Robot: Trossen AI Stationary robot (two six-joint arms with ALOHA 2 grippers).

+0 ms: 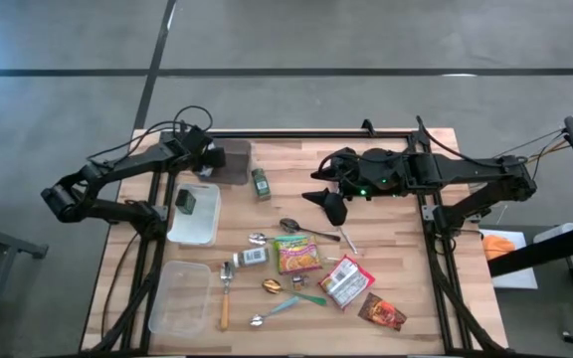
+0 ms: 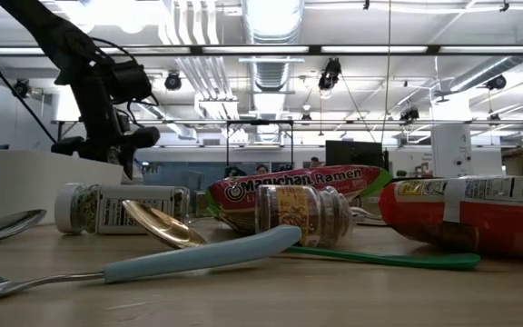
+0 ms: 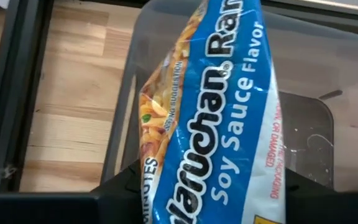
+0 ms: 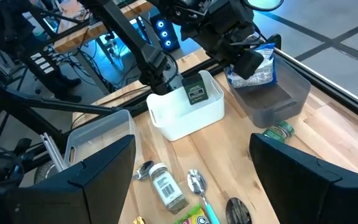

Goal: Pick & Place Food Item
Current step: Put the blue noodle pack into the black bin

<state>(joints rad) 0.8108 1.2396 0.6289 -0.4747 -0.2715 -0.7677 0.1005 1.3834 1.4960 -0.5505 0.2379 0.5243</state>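
Note:
A blue Maruchan soy-sauce ramen packet [image 3: 216,112] sits between the fingers of my left gripper [image 1: 210,157] at the table's far left. It is over a dark grey bin [image 1: 235,164]. In the right wrist view the packet [image 4: 255,67] reaches from that gripper down into the grey bin [image 4: 281,99]. My right gripper [image 1: 331,204] stands open and raised over the middle of the table, holding nothing. My left gripper has the blue packet by one short end [image 3: 210,202], between its two fingers. The fingers slant down from the table's left side, and the packet runs on past them along their line. Its other end [image 4: 247,79] is inside the grey bin; whether it rests on the bottom I cannot tell.
A white bin [image 1: 195,214] with a dark green packet stands near the grey bin. A clear container [image 1: 180,298] sits at the near left. Spice jars, spoons, a green ramen packet [image 1: 296,254] and a red packet [image 1: 346,281] are scattered over the table's middle and near side.

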